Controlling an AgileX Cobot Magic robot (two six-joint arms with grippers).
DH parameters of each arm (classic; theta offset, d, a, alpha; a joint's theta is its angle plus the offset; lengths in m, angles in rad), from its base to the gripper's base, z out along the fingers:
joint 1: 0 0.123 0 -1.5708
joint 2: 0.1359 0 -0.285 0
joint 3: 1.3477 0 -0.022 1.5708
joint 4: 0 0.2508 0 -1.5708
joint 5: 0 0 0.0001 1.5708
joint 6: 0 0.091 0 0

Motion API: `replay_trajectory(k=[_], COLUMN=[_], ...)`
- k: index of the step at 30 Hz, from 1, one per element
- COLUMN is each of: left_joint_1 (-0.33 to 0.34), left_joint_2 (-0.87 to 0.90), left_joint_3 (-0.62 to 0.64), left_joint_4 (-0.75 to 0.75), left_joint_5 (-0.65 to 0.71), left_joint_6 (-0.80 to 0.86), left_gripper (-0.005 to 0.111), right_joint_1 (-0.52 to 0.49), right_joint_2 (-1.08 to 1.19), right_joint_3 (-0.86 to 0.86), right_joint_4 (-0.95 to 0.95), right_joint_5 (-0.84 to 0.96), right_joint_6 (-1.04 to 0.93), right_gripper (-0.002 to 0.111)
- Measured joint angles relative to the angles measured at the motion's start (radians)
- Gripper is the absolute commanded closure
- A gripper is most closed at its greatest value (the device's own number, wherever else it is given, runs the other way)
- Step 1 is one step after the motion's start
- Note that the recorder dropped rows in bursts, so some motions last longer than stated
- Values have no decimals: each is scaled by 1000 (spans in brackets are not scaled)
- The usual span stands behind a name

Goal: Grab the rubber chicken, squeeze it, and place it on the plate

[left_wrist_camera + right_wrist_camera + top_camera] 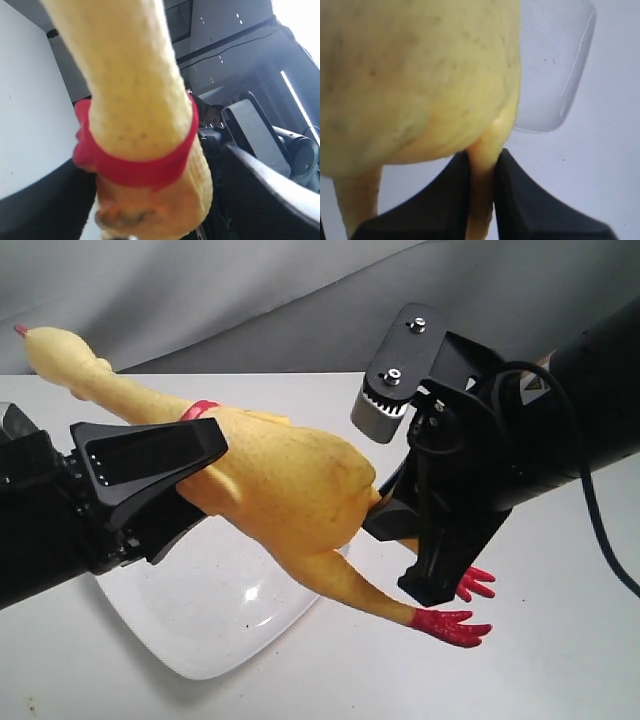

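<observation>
BOTH ARMS AT THE BIRD: My right gripper holds the rubber chicken clear of the white table. In the exterior view its bumpy yellow body stretches on a slant above the right-hand part of the plate. My left gripper is closing on the toy just below the red collar band, one black finger across the front of the body and the other beneath it. Past that gripper the thin neck rises to the head and red beak tip, up at the far left against the grey backdrop. My right gripper is pinched tight on one leg just under the rump, its two black fingers pressing from either side (the wrist camera shows the leg sandwiched between them with no gap). The other leg hangs free and ends in a red foot over bare table beyond the plate's edge. A second red foot peeks out beside my right gripper. The glossy plate lies flat on the table beneath the bird, with a few dark specks on its surface.
</observation>
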Motion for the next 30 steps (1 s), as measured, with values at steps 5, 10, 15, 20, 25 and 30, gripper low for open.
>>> replay_trajectory(k=[5,10,15,20,25,30], left_joint_1=[0,0,-6,-8,-8,-8], left_joint_2=[0,0,0,0,0,0], left_joint_3=[-2,-11,-17,-17,-17,-17], left_joint_4=[31,43,47,49,49,49], left_joint_5=[24,50,123,159,161,90], left_joint_6=[0,21,94,107,120,166], left_gripper=[84,107,107,107,89,21], right_joint_1=[0,0,0,0,0,0], right_joint_2=[0,0,4,9,9,9], right_joint_3=[0,0,0,2,2,2], right_joint_4=[0,0,0,0,0,0], right_joint_5=[0,0,0,0,0,0], right_joint_6=[0,0,0,0,0,0], right_gripper=[108,108,108,108,108,108])
